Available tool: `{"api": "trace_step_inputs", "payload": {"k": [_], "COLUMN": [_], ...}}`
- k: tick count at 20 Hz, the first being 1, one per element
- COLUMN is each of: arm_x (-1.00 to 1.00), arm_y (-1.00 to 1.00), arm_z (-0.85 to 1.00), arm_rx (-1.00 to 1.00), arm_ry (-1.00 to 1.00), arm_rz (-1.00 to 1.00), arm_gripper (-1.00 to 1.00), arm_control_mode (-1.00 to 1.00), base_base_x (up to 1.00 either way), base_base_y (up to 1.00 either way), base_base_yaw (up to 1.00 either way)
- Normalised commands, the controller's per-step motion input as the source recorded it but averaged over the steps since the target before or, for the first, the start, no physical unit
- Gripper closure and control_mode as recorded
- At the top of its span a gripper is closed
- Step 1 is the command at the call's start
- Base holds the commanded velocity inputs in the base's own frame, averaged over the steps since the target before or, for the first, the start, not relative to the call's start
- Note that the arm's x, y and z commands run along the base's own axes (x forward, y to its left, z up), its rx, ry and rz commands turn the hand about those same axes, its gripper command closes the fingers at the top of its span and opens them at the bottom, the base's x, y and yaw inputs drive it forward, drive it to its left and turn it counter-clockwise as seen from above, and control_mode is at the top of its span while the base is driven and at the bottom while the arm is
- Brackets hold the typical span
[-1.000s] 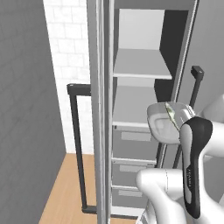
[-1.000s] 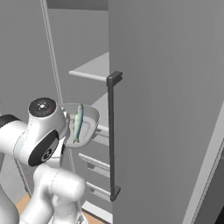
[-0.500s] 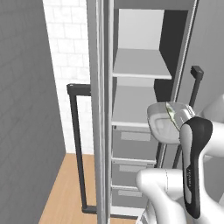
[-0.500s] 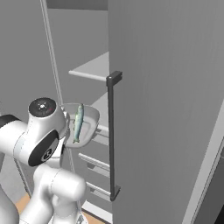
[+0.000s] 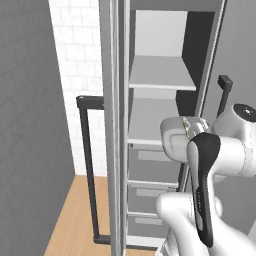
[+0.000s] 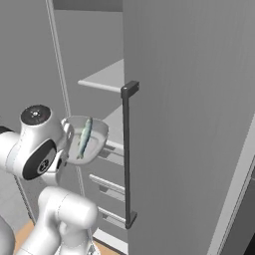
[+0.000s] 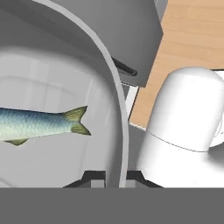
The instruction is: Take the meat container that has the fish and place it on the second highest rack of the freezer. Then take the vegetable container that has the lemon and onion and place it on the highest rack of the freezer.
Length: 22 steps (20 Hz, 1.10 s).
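Item one, nearest me: the arm, white with dark joints, rising in front of the open freezer [image 5: 165, 125].

Item two: the gripper [image 7: 114, 177], its dark tips just visible in the hand view, closed narrow on the rim of the meat container [image 6: 85, 140]. I see the rim passing between the tips there.

Item three: the meat container, light grey, shallow, rounded corners. I have it held off any surface and roughly level, its hollow facing up. In the left base view it sits [image 5: 176, 137] just in front of the lower white shelf, at about that shelf's height; I cannot tell whether it touches the shelf edge.

Item four: the fish [image 7: 37, 124], slim, silvery-green, lying inside the container against its floor. In the right base view it runs [image 6: 85, 138] up and down along the tray.

Item five, further in: the freezer interior. Two flat white shelves, the upper shelf [image 5: 160, 75] above the lower shelf [image 5: 147, 122], with grey drawers [image 5: 152, 170] stacked beneath.

Item six: the grey freezer door [image 6: 189, 124] on the right, standing open, with a long dark bar handle [image 6: 128, 154].

Item seven, far left: a white tiled wall [image 5: 75, 65] and a wood floor [image 5: 80, 220].
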Motion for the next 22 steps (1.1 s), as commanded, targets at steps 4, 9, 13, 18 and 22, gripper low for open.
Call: {"api": "trace_step_inputs", "payload": {"k": [4, 9, 13, 18, 22], "arm_x": [0.46, 0.77, 0.96, 0.84, 0.78], "arm_y": [0.03, 0.2, 0.02, -0.03, -0.1], "arm_z": [-0.27, -0.27, -0.48, -0.35, -0.22], "arm_rx": [0.04, 0.01, 0.0, -0.02, 0.0], "arm_ry": [0.0, -0.07, -0.06, -0.02, 0.06], "arm_rz": [-0.08, -0.04, -0.04, -0.03, 0.0], "arm_gripper": [1.0, 1.0, 1.0, 1.0, 1.0], "arm_control_mode": [-1.0, -1.0, -1.0, -1.0, -1.0], "base_base_x": [0.0, 0.0, 0.0, 0.0, 0.0], "base_base_y": [0.0, 0.0, 0.0, 0.0, 0.0], "base_base_yaw": [0.0, 0.0, 0.0, 0.0, 0.0]}}
